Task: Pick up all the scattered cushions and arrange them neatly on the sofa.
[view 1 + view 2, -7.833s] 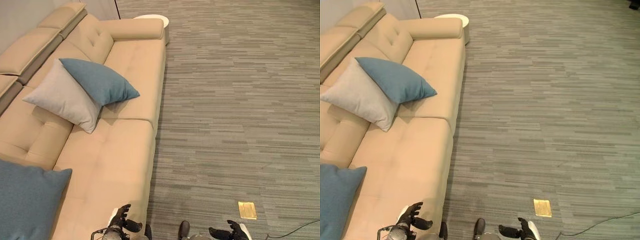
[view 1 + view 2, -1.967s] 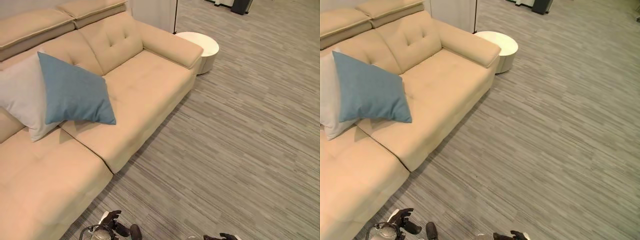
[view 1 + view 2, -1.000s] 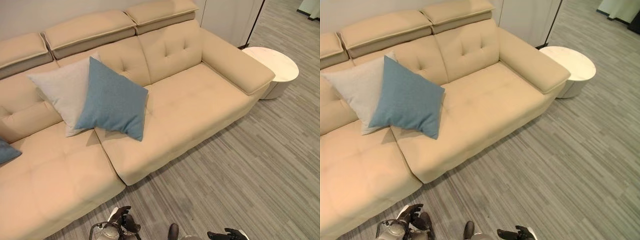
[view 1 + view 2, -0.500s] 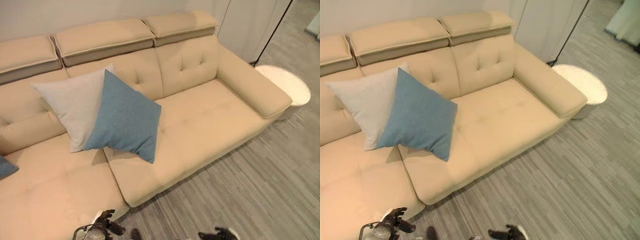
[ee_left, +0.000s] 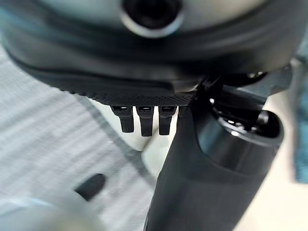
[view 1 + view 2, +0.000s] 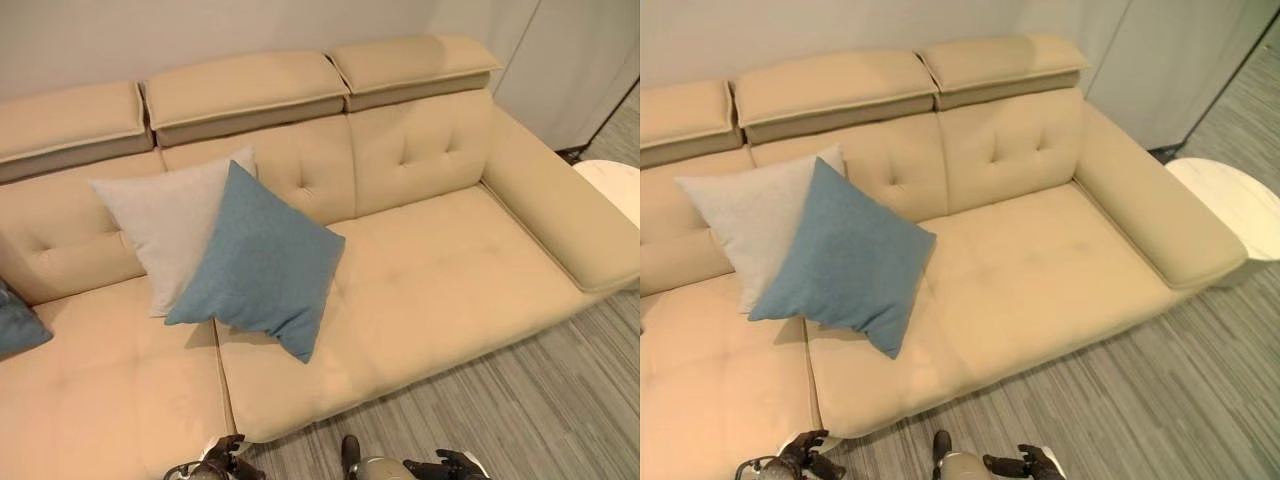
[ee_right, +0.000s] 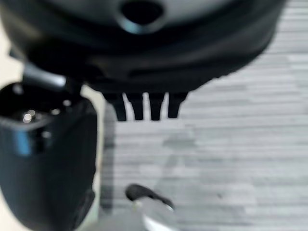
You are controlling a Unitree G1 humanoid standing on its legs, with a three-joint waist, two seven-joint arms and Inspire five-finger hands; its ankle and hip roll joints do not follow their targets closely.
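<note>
Left eye view is taking in the beige sofa (image 6: pixel 430 270), which is stretching across most of the scene with its back against the wall and its raised headrests lining the top. The grey striped floor (image 6: pixel 540 400) is running along its front edge. A blue cushion (image 6: pixel 262 262) is leaning against the backrest near the middle of the sofa, standing on one corner and overlapping the front of a light grey cushion (image 6: pixel 165 225) that is propped behind it and to its left. Another blue cushion (image 6: pixel 18 322) is peeking in at the far left edge, lying on the seat well apart from the pair. A white round side table (image 6: pixel 1230 205) is standing on the floor just beside the sofa's right armrest. The left hand (image 6: pixel 225 458) is hanging low near the sofa's front edge, its fingers (image 5: pixel 140 120) hanging straight and relaxed and holding nothing. The right hand (image 6: pixel 450 465) is hanging over the floor, its fingers (image 7: pixel 144 107) likewise extended and empty.
</note>
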